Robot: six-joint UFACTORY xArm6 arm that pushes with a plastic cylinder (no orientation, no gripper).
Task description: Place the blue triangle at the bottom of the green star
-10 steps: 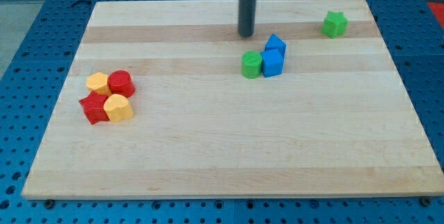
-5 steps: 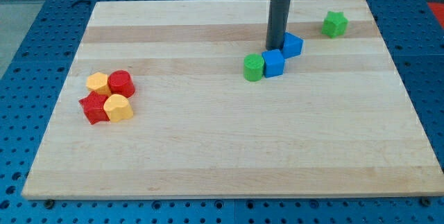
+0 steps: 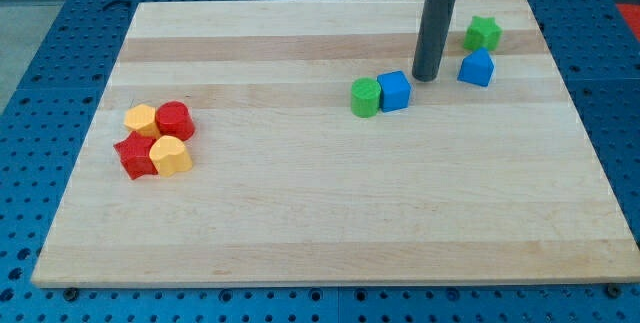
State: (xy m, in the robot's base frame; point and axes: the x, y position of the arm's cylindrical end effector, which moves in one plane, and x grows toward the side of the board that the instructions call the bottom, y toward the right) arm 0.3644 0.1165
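Note:
The blue triangle (image 3: 477,67) lies on the wooden board near the view's top right, just below the green star (image 3: 483,33) and slightly to its left. No gap shows between them. My tip (image 3: 428,78) rests on the board to the left of the blue triangle, apart from it, and just right of the blue cube (image 3: 395,91). The dark rod rises from the tip toward the view's top.
A green cylinder (image 3: 365,96) touches the blue cube's left side. At the view's left, a yellow hexagon (image 3: 140,119), a red cylinder (image 3: 175,120), a red star (image 3: 134,154) and a yellow block (image 3: 171,155) sit bunched together. The board's edge (image 3: 560,73) runs close to the right of the star.
My tip has moved right across the board. The blue triangle slid right, away from the blue cube, to a spot under the green star. The cube and green cylinder barely shifted.

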